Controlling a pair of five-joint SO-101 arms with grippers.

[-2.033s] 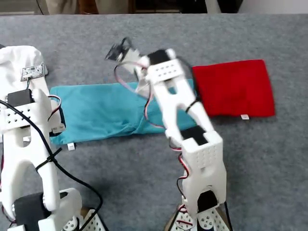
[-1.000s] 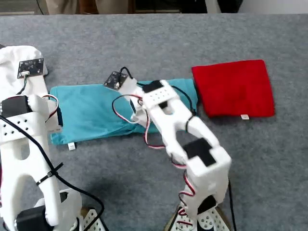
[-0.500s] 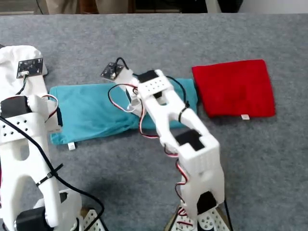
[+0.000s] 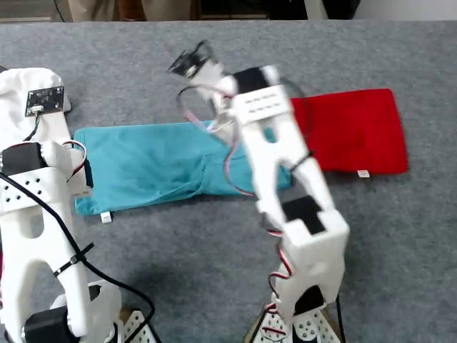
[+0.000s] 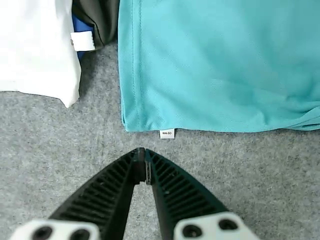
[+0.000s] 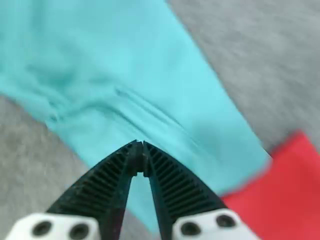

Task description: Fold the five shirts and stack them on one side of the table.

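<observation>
My right claw is pinched shut on nothing, poised above the long teal cotton shirt, which lies as a strip, I judge ready for its crosswise fold. My left claw, likewise closed and empty, hovers beside its labelled corner. The folded red square shirt lies just beyond the teal one, likely starting the stack; the white shirt waits.

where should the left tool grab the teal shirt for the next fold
Probably the corner by the small white tag of the teal shirt, coming in from the bare table side where the left tool sits: that hem lies flat, straight and free.
</observation>
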